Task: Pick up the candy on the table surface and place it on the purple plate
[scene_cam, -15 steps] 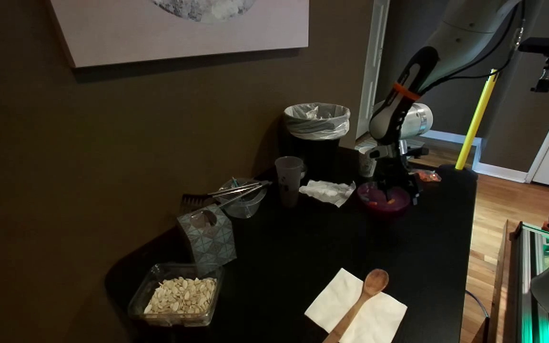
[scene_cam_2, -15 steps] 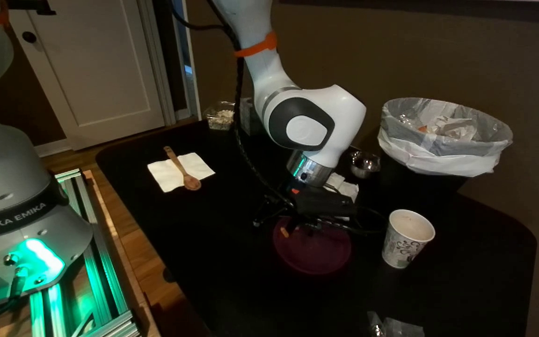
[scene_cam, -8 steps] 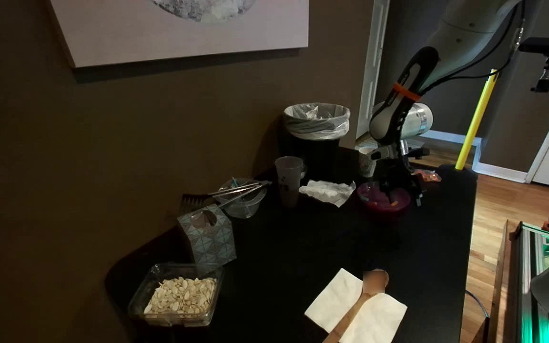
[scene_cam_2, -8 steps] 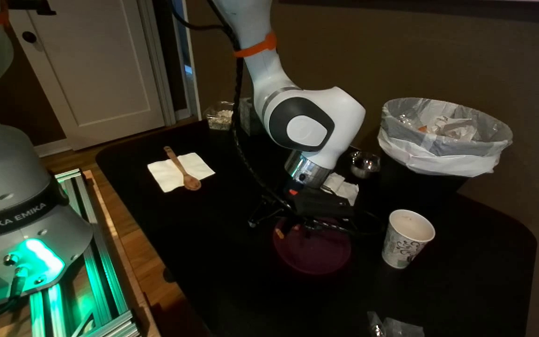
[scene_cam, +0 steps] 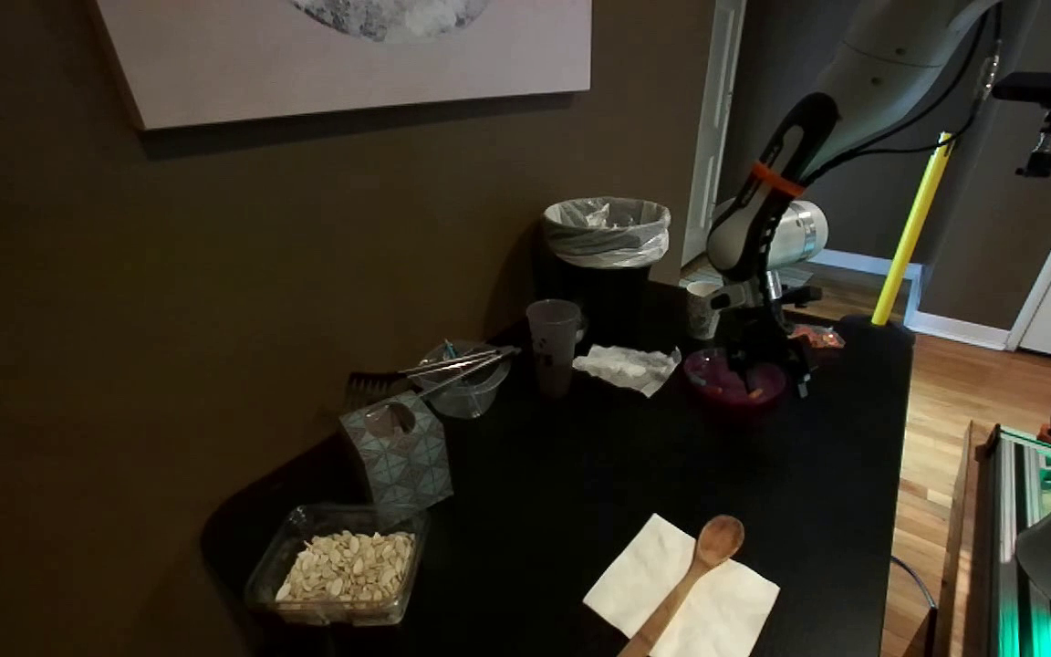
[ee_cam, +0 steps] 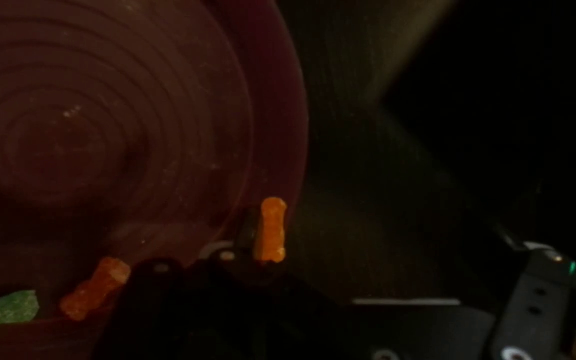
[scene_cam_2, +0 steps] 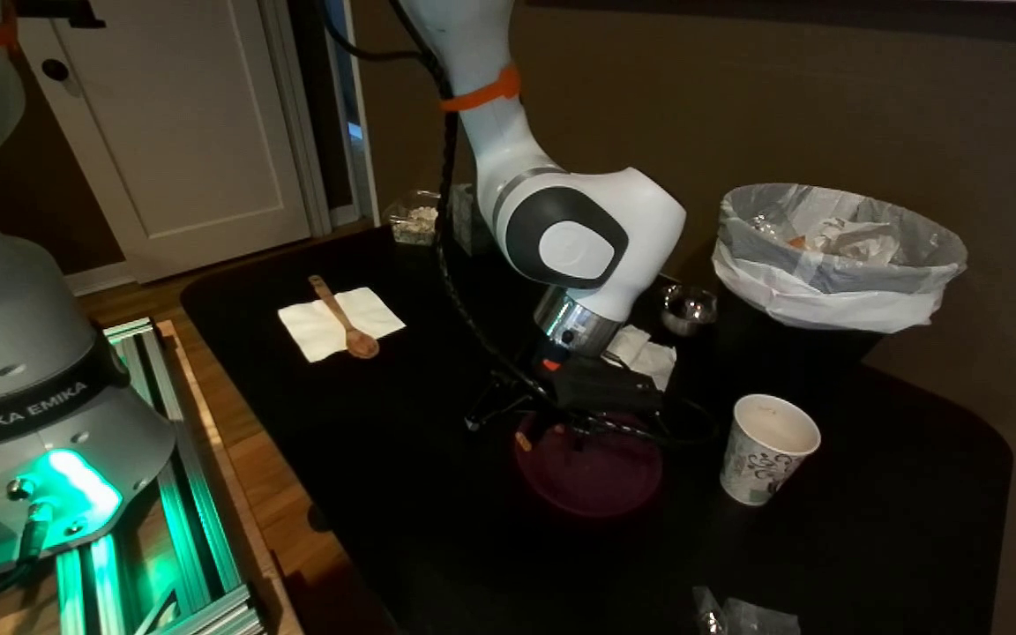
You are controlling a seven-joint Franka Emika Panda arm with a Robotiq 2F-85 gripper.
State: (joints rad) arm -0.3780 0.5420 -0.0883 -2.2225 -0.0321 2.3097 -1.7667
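Robotiq fingers (ee_cam: 528, 302): held spread, nothing pinched.
Orange candy (ee_cam: 272, 231): seen beside the 9 o'clock finger in the wrist view, long axis 12-to-6; contact cannot be told.
Purple plate (ee_cam: 118, 100): seen behind candy, toward 10 o'clock.

The wrist view shows three candies (ee_cam: 272, 230), one plate (ee_cam: 278, 110).

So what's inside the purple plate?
In the wrist view, the purple plate holds a green candy and a reddish candy. Another orange candy shows at its rim; whether it rests there is unclear. The open gripper hides part of the plate, so I can't see everything.
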